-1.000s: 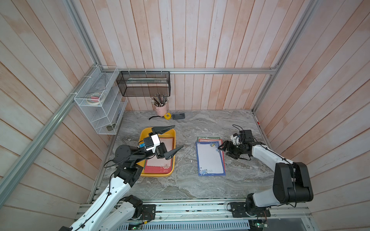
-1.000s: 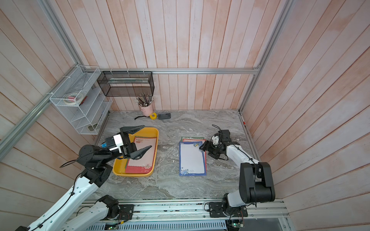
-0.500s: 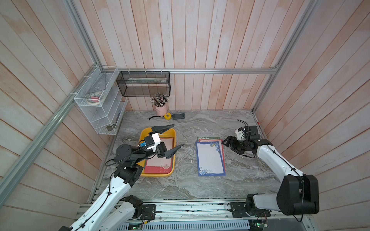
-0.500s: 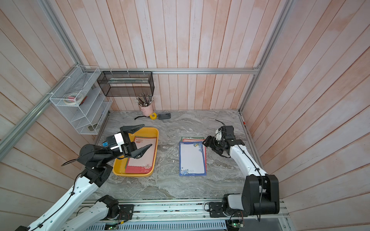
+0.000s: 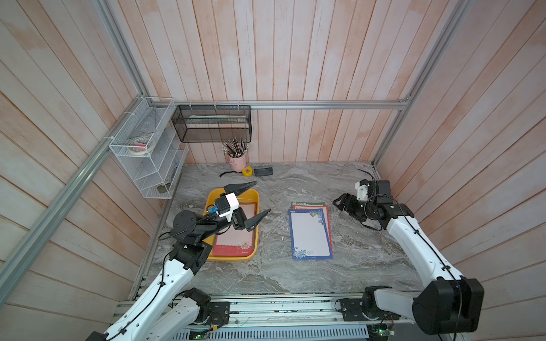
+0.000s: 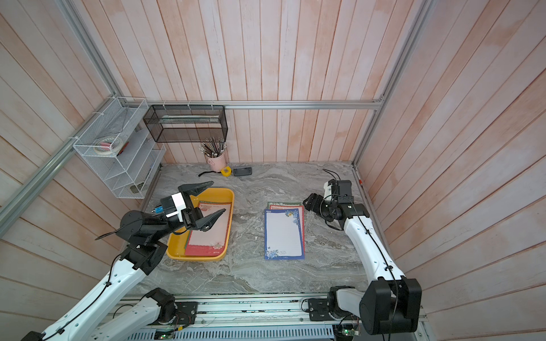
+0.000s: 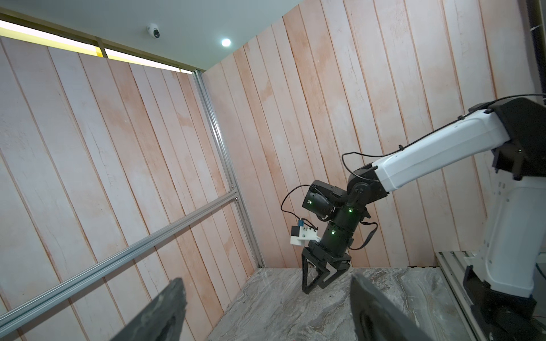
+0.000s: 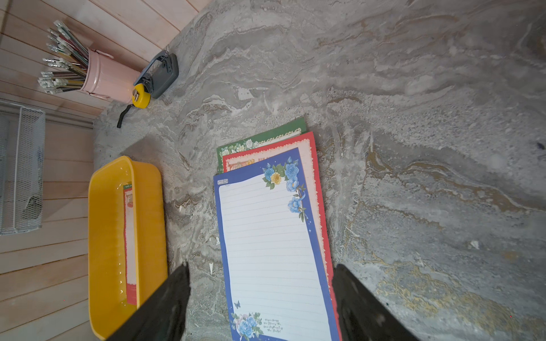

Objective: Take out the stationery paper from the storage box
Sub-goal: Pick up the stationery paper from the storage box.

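The yellow storage box [image 5: 233,258] [image 6: 195,256] [image 8: 103,236] lies at the table's left. A red-bordered sheet of stationery paper [image 5: 235,239] [image 6: 209,234] lies inside it. To its right, three more sheets are stacked on the table, with the blue-bordered sheet [image 5: 310,233] [image 6: 283,233] [image 8: 271,242] on top of a red and a green one. My left gripper [image 5: 262,196] [image 6: 219,196] [image 7: 266,277] hovers open above the box, empty. My right gripper [image 5: 336,203] [image 6: 306,203] [image 8: 261,265] [image 7: 313,290] is open and empty, raised just off the stack's far right corner.
A pink pencil cup [image 5: 237,161], a yellow tape measure [image 5: 246,170] and a dark grey device [image 5: 263,170] stand along the back wall. A black mesh basket [image 5: 211,122] hangs on that wall, and a white wire rack [image 5: 147,156] on the left wall.
My right gripper has drawn back from the stack's edge towards the far right and lifted a little. The left arm has barely moved.
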Controlling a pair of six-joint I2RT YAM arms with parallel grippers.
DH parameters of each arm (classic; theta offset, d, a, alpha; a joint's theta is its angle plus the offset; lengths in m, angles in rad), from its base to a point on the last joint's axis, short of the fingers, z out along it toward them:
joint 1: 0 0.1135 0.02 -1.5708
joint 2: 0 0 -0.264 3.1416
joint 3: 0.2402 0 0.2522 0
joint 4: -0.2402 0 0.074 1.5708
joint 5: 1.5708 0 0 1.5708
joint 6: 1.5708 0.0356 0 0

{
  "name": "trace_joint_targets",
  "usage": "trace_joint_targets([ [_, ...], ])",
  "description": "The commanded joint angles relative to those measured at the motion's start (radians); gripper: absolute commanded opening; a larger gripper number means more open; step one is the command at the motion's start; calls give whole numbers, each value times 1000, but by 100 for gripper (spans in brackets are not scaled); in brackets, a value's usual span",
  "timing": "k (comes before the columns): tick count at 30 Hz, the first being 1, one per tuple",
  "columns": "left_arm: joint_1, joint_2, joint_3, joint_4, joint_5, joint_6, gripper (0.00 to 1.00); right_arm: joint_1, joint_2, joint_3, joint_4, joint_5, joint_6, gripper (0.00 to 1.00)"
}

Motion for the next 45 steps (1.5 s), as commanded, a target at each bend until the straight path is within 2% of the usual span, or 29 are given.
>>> trace_joint_targets([
  [1, -5, 4, 34, -30, -29, 24, 88, 50, -23, 48, -20, 48, 1, 75],
  [9, -5, 22, 55, -89, -76, 54, 88, 268, -6, 103, 84, 149, 10, 65],
  [17, -5, 23, 69, -112, -115, 59, 88, 404, 54, 128, 202, 174, 38, 63],
  [38, 4, 27, 135, -275, -289, 75, 88, 556, 162, 129, 364, 149, 112, 62],
  [45, 81, 33, 135, -374, -395, 12, 88, 594, 203, 146, 388, 150, 114, 62],
])
